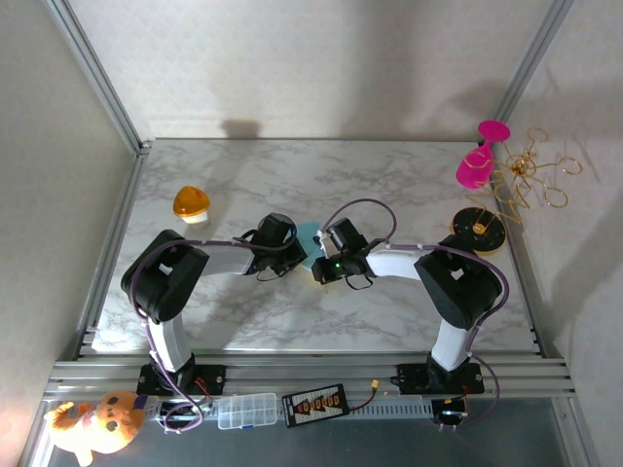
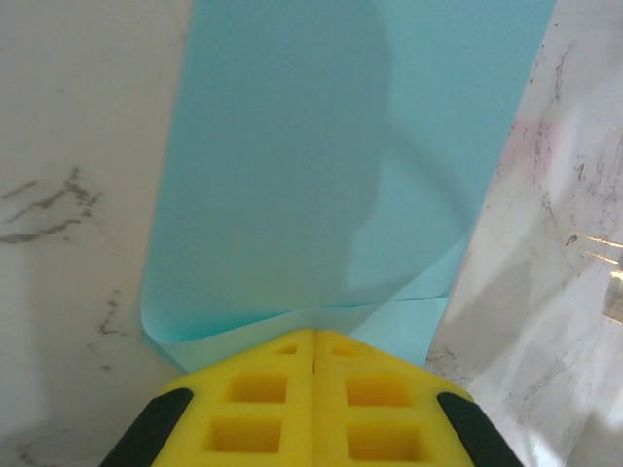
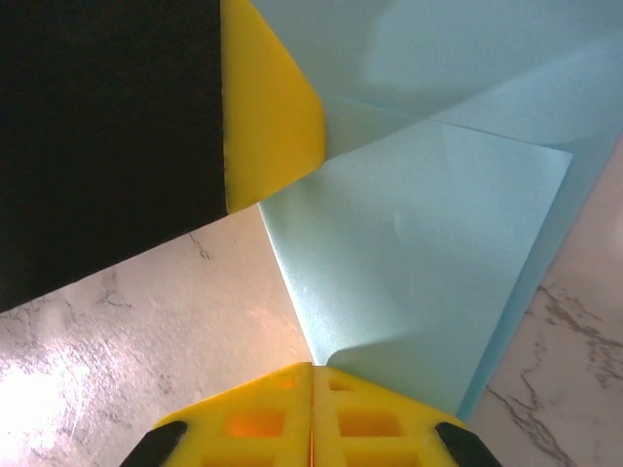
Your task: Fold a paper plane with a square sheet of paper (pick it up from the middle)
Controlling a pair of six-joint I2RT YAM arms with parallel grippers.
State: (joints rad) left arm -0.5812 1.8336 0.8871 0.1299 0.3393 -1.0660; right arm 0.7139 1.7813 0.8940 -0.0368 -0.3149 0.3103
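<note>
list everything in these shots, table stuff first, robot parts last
square sheet of teal-blue paper: one, teal-blue, table centre, partly folded
orange dome-shaped object: one, orange, rear left
pink plastic object: one, magenta, rear right
gold wire stand with curled branches: one, gold, right edge
black round disc: one, black, right side
orange plush toy: one, orange, near left corner
clear plastic box: one, clear, near rail
black connector board: one, black and orange, near rail
white marble table: one, white, grey-veined
left gripper: one, yellow fingers, shut on the paper
right gripper: one, yellow fingers, shut on the paper
</note>
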